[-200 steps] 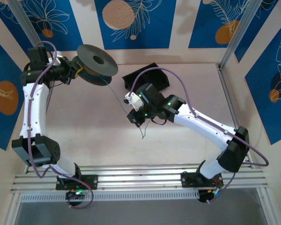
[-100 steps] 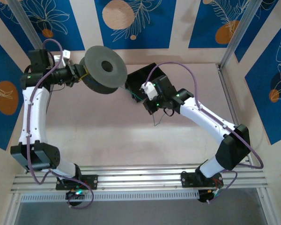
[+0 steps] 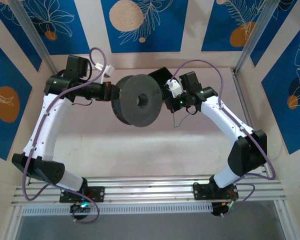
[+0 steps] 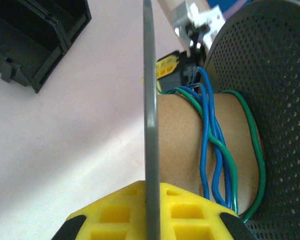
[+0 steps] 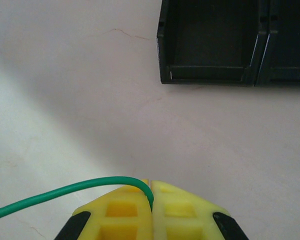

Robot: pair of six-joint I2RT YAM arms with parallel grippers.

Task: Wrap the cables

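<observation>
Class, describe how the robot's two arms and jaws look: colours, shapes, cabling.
Both the left arm and right arm have white tubular links, black joints and a thick purple cable looping alongside. The jaws are yellow with moulded hollow pockets.

The top camera looked down from high above the black bin (image 3: 159, 75). Both wrist cameras hung near it, sharing it along their upper edges.
</observation>
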